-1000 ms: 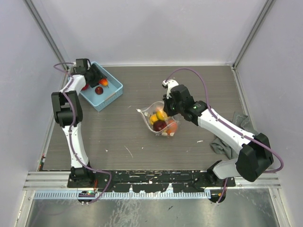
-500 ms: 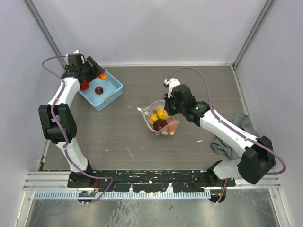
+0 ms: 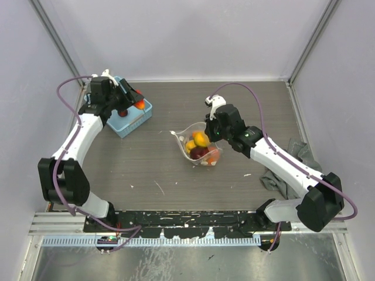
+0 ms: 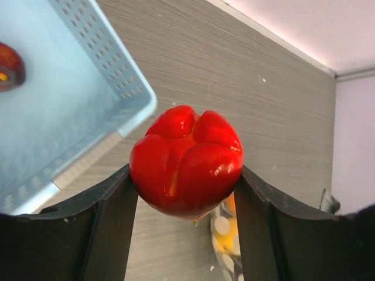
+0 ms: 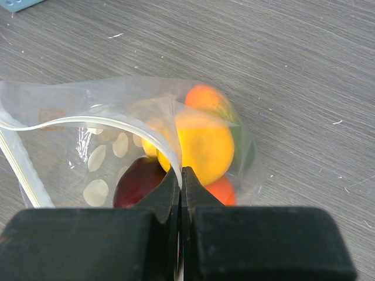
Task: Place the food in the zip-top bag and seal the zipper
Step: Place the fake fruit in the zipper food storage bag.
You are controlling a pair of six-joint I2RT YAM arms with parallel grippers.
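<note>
My left gripper (image 4: 186, 193) is shut on a glossy red toy pepper (image 4: 186, 161) and holds it in the air past the corner of the blue basket (image 4: 88, 105); in the top view that gripper (image 3: 138, 103) is over the basket's right edge. My right gripper (image 5: 181, 175) is shut on the rim of the clear zip-top bag (image 5: 88, 146), holding its mouth open. The bag (image 3: 183, 133) lies mid-table with several fruits inside: yellow (image 5: 202, 143), dark red (image 5: 137, 181), orange (image 5: 202, 96) and red-orange (image 5: 221, 190). The zipper strip (image 5: 70, 123) curves along the open mouth.
The light-blue lattice basket (image 3: 130, 122) stands at the back left with a dark red fruit (image 4: 9, 65) still in it. A crumpled grey cloth (image 3: 287, 170) lies at the right, under my right arm. Walls enclose the table on three sides.
My left arm has lifted the red fruit out of the basket and swung it rightward to the basket's right edge. My right gripper has kept its hold on the bag, nearly still.
</note>
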